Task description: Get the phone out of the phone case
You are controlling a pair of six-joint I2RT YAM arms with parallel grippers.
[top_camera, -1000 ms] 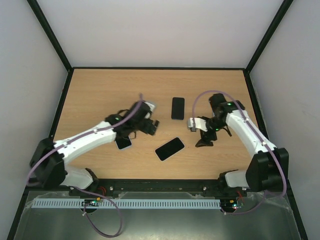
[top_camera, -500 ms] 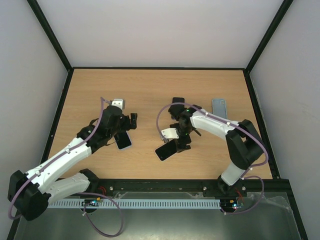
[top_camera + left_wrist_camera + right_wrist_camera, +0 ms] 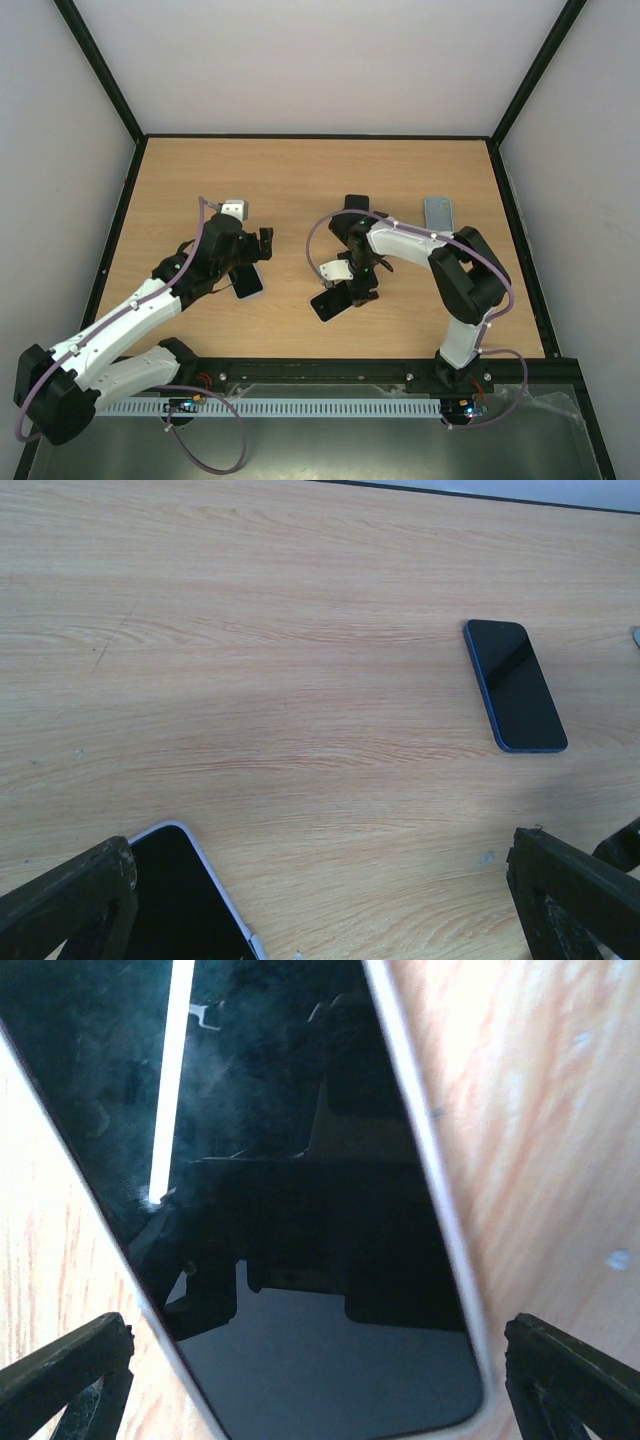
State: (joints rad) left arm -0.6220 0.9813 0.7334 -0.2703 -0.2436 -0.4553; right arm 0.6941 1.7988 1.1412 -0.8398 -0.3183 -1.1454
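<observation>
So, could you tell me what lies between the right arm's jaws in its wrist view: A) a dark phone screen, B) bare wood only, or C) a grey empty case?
A: the right wrist view shows a phone with a dark glossy screen lying on the wooden table between the open jaws.

You have three phones lying flat on your desk (image 3: pixel 300 170). The left phone (image 3: pixel 247 281) sits left of centre, just on the near side of your left hand (image 3: pixel 258 248). The middle phone (image 3: pixel 333 302) lies to its right, closer to the near edge, directly beneath your right hand (image 3: pixel 352 285), whose fingers stand spread on either side of it. The far phone (image 3: pixel 355 203) lies behind the middle one, partly hidden by the right arm. A flat piece (image 3: pixel 438 213) rests well to the right, level with the far phone.
</observation>
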